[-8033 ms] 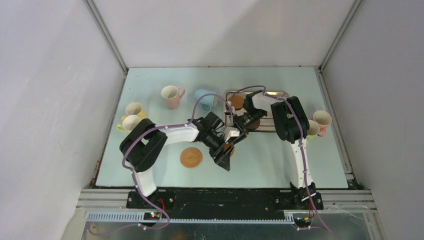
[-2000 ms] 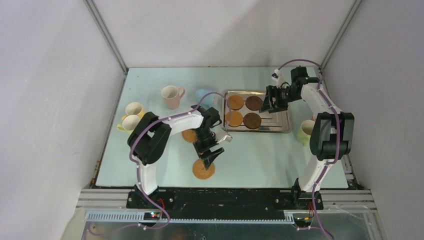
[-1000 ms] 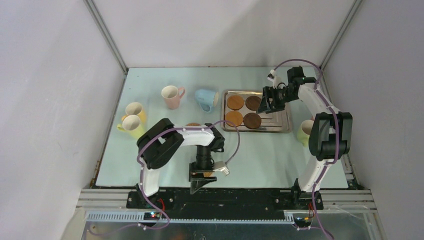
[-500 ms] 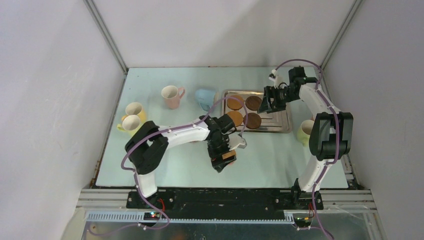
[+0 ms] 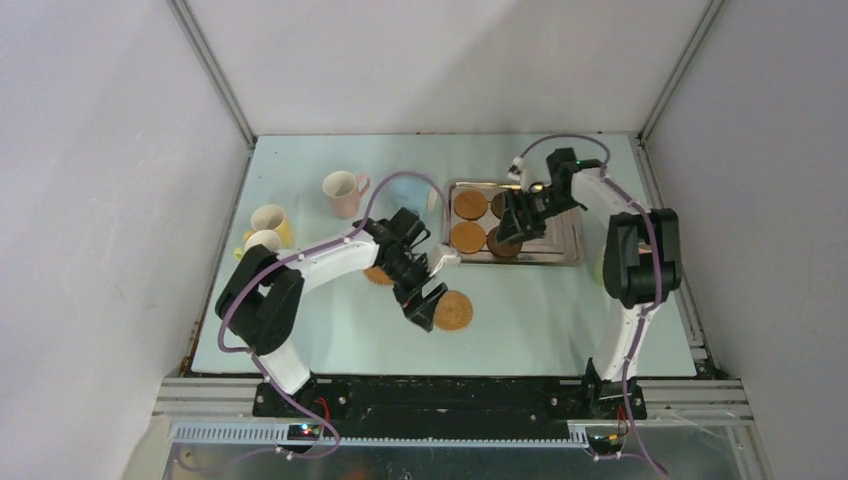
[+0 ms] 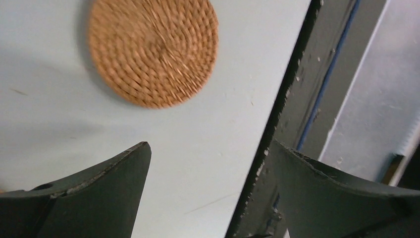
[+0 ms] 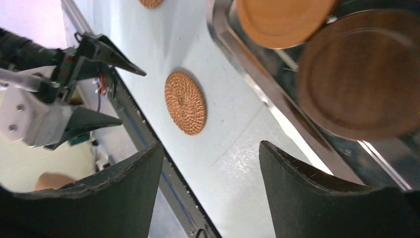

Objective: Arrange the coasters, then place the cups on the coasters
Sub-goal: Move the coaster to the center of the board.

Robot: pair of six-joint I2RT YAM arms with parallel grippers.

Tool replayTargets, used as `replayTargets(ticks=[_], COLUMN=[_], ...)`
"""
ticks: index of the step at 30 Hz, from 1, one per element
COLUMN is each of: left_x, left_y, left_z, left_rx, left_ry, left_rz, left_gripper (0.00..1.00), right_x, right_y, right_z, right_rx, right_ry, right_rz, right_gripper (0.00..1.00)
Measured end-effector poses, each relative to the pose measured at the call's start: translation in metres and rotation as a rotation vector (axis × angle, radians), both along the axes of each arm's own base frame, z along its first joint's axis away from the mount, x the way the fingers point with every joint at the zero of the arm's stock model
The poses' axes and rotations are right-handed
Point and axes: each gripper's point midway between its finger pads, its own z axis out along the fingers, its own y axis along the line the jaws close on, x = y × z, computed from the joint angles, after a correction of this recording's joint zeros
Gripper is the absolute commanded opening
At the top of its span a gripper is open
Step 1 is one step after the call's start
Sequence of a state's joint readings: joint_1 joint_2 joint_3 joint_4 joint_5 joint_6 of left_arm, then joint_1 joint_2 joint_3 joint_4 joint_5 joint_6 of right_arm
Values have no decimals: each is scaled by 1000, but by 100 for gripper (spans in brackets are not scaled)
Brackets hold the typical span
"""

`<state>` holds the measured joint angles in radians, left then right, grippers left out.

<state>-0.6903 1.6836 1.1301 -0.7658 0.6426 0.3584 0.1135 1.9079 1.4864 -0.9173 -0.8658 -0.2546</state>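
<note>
My left gripper [image 5: 424,304] hangs open just left of a light woven coaster [image 5: 454,310] that lies flat on the table; the left wrist view shows this coaster [image 6: 153,52] ahead of the empty jaws. A second light coaster [image 5: 376,276] peeks from under the left arm. Two light coasters [image 5: 470,205] and two dark ones [image 5: 499,247] lie in the steel tray [image 5: 562,250]. My right gripper [image 5: 512,224] is open above the dark coasters [image 7: 361,74], holding nothing. A pink cup [image 5: 343,190], a blue cup [image 5: 408,190] lying on its side and two yellow cups [image 5: 266,228] are at the left.
The table's near edge [image 6: 282,124] runs close by the left gripper. The tray's rim [image 7: 247,59] lies beside the right fingers. The right arm hides most of a green cup [image 5: 601,266] at the table's right side.
The left gripper swung from the near edge toward the middle, and the woven coaster now lies further right. The right gripper moved left from the tray's far end to over the dark coasters.
</note>
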Motion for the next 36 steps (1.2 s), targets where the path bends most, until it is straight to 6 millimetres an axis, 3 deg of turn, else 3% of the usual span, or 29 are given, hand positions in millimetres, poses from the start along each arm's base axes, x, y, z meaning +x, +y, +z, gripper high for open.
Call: replayTargets(ticks=[4,7,11,19,31,36], left_x=[-28,-41,-36,-35,-19,-12], left_y=[13,12,-1,-26,-39,-44], left_z=[-21,-25,-22,-28,-30,-31], left_rx=[-17,-60,-133,-201,-283,-301], left_ry=[112,147,139,300,176,136], left_rz=[3,-4,-5,7,80,96], left_gripper=[98,98,98,98,98,98], right_x=[-23,-37,-49,-64,-82,-75], right_y=[24,36,48,64,76,70], right_z=[-24,-35,-39,-54,-77,-78], right_rx=[23,22,28,67,72,88], right_ry=[116,168,202,288,385,395], right_rz=[93,143,195,243,287,240], right_gripper=[76,76,76,76,76,76])
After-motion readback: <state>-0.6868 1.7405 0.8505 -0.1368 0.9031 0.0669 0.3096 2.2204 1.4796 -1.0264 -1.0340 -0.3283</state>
